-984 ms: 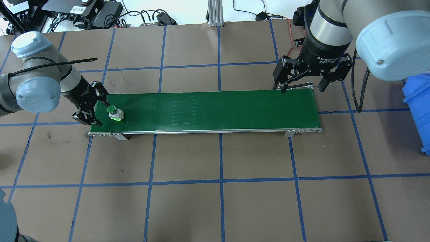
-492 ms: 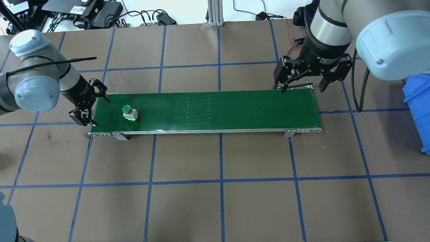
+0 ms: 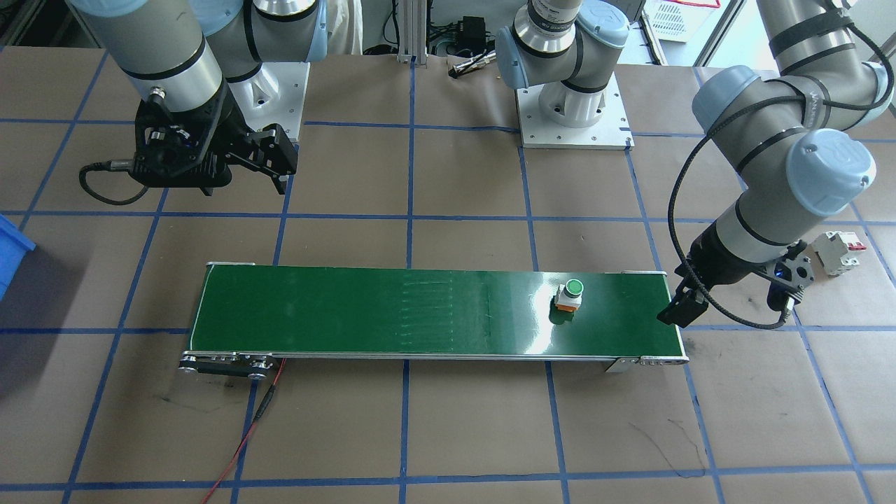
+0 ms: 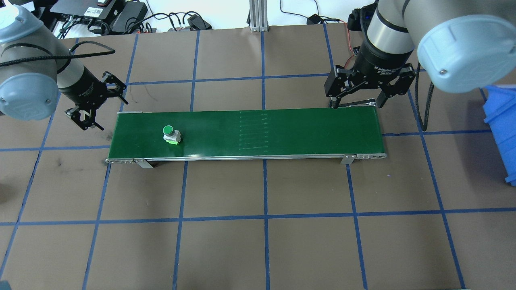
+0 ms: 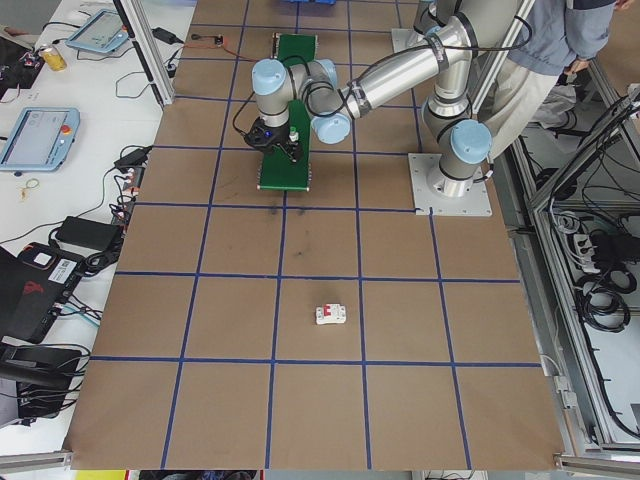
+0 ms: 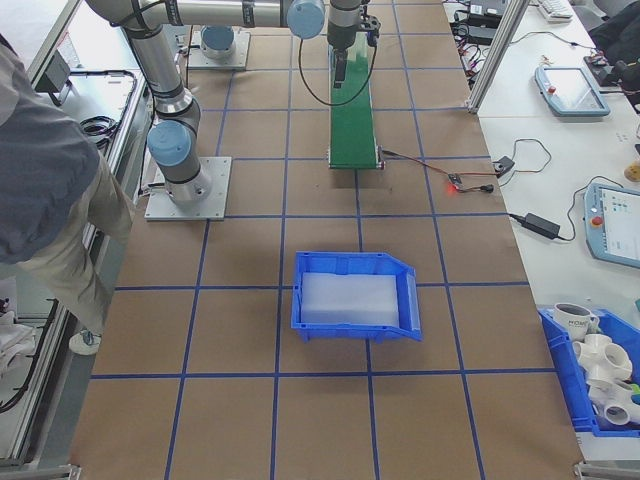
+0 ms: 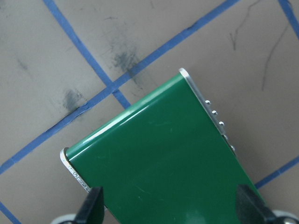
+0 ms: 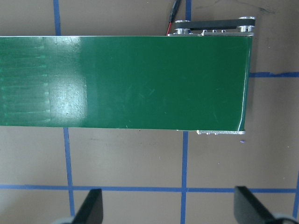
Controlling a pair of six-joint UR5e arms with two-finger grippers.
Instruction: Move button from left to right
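The button (image 4: 171, 134) (image 3: 570, 294), green-capped with a white body, stands upright on the green conveyor belt (image 4: 282, 133) (image 3: 350, 315) near its left end. My left gripper (image 4: 111, 115) (image 3: 680, 309) is open just off that end of the belt, well apart from the button. In the left wrist view its fingertips (image 7: 91, 205) frame the belt's end, and the button is out of that view. My right gripper (image 4: 357, 105) (image 3: 245, 183) hangs open above the far edge of the belt's right end, holding nothing. Its fingertips (image 8: 91, 205) show wide apart.
A white circuit breaker (image 3: 836, 252) (image 5: 331, 315) lies on the table beyond my left arm. A blue bin (image 4: 502, 121) (image 6: 355, 295) sits past the belt's right end. A red wire (image 3: 245, 434) runs off the belt's motor end. A person (image 5: 550, 40) stands behind the robot bases.
The button has travelled to the right along the belt. My left gripper has pulled back to the left, off the belt and away from the button. The right gripper has barely shifted.
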